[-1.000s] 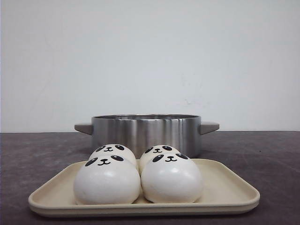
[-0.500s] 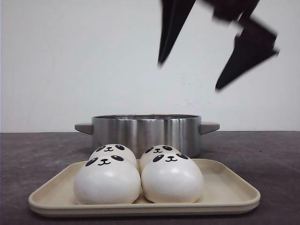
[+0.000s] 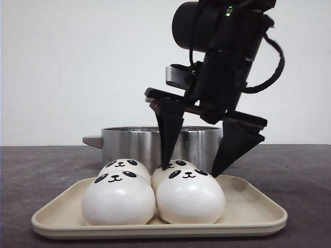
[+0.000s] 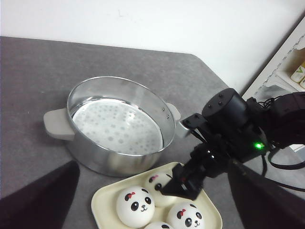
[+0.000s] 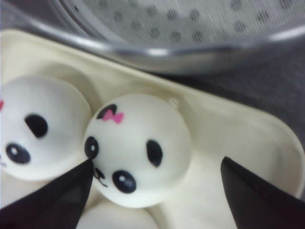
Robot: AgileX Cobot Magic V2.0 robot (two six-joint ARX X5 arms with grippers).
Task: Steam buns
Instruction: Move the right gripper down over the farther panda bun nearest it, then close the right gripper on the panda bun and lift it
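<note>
Straddling the rear right bun (image 3: 178, 166) of the four, the right gripper (image 3: 190, 171) hangs with its jaws spread wide, one black fingertip (image 3: 166, 160) just at the bun's near-left shoulder and the other clear of it on the far side, close to the tray (image 3: 248, 206) floor. Nothing is gripped between them. In the right wrist view that same bun (image 5: 138, 148) sits between the two finger tips, showing a pink bow above its panda face. Nearest the camera, in front of the gripper, two more buns (image 3: 119, 199) sit side by side on the cream tray; the fourth sits beside the straddled one. Beyond the gripper stands the steel steamer pot (image 3: 129, 142), its perforated white liner (image 4: 114, 126) visible inside. Only dark, blurred finger edges of the left gripper (image 4: 152, 210) show, also spread wide apart, high above the scene.
</note>
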